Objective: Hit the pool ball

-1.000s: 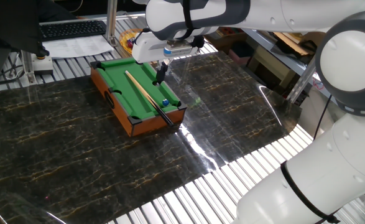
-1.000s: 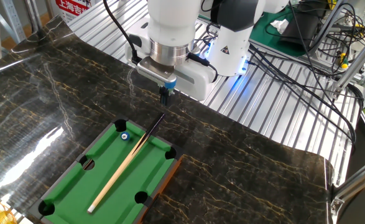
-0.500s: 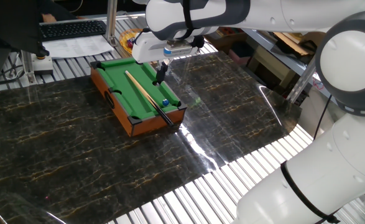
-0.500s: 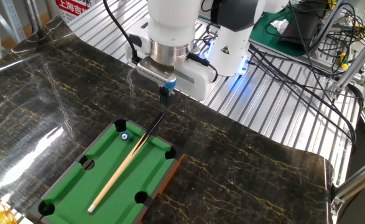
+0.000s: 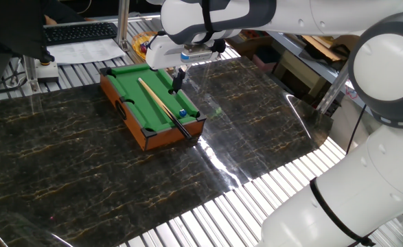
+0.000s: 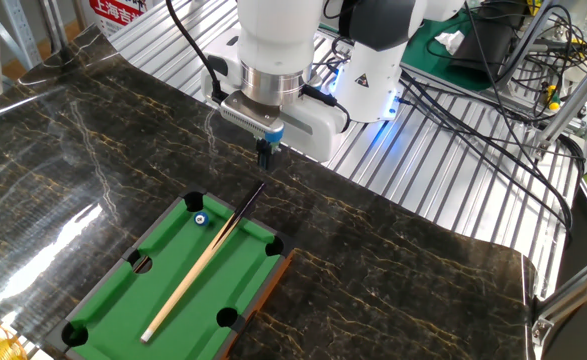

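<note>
The little blue pool ball (image 6: pixel 200 218) sits on the green felt of the toy pool table (image 6: pixel 113 300), close to a corner pocket at the end nearest the robot. The long wooden stick (image 6: pixel 204 263) lies flat across the felt, and its dark tip pokes out over the table's edge, just beside the ball but not touching it. The gripper (image 6: pixel 265 150) hangs in the air above that dark tip, with its two fingers pressed close together and nothing between them. Things could go wrong from here. The ball is tiny and the stick is thin, so if the gripper comes down a bit off, it may miss the stick or bump the wooden rim and shove the whole table. If it pushes the stick crooked, the tip could slide past the ball — or the stick could tip up and roll away. The view from across the table shows the gap between the ball and the stick clearly, and most of the pockets too. The view from the robot's side shows the ball (image 5: pixel 182 112) only as a small blue dot near the close right corner of the table (image 5: pixel 129 113), with the gripper (image 5: pixel 178 82) in front of the felt, but it shows how high the gripper floats.
</note>
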Robot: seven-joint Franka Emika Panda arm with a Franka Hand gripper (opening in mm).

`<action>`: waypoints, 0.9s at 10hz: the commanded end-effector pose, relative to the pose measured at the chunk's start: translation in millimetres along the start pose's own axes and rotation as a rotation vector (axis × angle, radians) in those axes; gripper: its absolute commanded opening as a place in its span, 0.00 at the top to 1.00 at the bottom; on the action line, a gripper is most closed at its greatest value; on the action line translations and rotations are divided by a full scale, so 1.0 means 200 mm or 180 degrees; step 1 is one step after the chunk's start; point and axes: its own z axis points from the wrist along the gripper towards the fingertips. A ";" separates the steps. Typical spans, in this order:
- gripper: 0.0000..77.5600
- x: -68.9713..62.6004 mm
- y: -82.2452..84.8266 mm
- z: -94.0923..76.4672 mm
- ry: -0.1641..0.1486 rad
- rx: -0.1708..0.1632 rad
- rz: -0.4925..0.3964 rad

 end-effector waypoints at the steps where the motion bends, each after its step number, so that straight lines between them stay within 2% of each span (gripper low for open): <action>1: 1.00 0.00 0.00 0.01 -0.0176 -0.0158 -0.0381; 2: 1.00 0.00 0.00 0.02 -0.0217 -0.0040 -0.0441; 3: 1.00 -0.01 0.00 0.02 -0.0230 -0.0023 -0.0460; 5: 1.00 -0.02 -0.01 0.00 -0.0244 -0.0066 -0.0513; 6: 1.00 -0.03 -0.01 0.00 -0.0257 -0.0165 -0.0488; 9: 1.00 -0.03 -0.02 -0.01 -0.0265 -0.0139 -0.0528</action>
